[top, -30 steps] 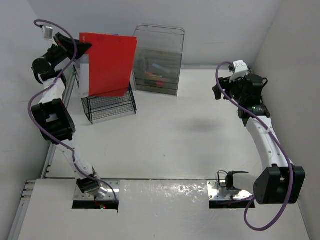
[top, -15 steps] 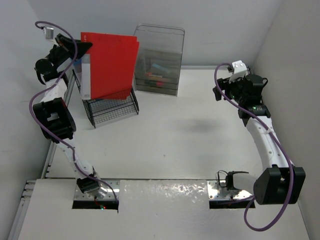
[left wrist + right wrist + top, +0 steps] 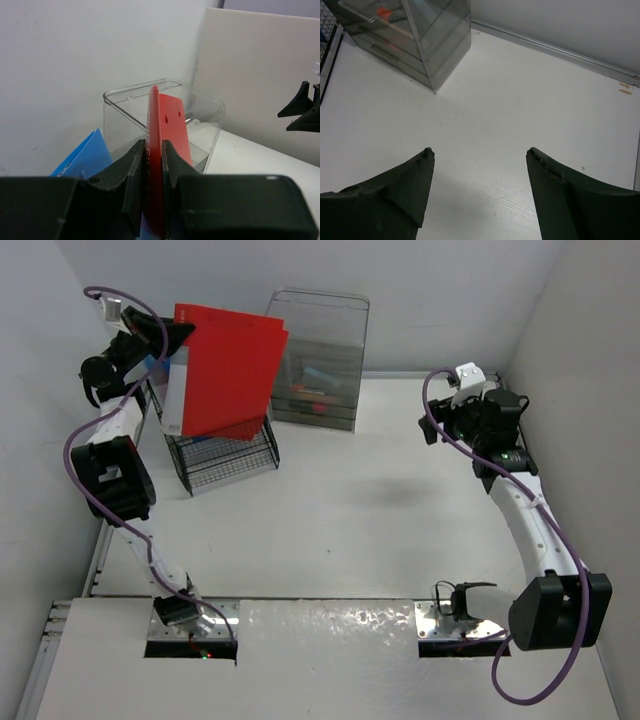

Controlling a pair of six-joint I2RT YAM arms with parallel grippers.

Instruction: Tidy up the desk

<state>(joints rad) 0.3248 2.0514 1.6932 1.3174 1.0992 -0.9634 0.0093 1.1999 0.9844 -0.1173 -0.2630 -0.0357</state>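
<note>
My left gripper (image 3: pixel 176 337) is shut on the edge of a red folder (image 3: pixel 228 365) and holds it upright above the black wire rack (image 3: pixel 222 450) at the back left of the white desk (image 3: pixel 360 510). In the left wrist view the folder (image 3: pixel 156 150) is clamped between the two black fingers (image 3: pixel 131 165), with a blue folder (image 3: pixel 85 157) to its left. My right gripper (image 3: pixel 432 425) is open and empty, held high over the desk's back right; the right wrist view shows its fingers (image 3: pixel 405 185) wide apart over bare desk (image 3: pixel 510 115).
A clear plastic drawer box (image 3: pixel 318 365) stands at the back, right of the rack; it also shows in the right wrist view (image 3: pixel 415 37). A grey rail (image 3: pixel 555 50) runs along the far desk edge. White walls close the back and both sides.
My left gripper has carried the red folder a little to the right over the rack. My right gripper has shifted slightly left.
</note>
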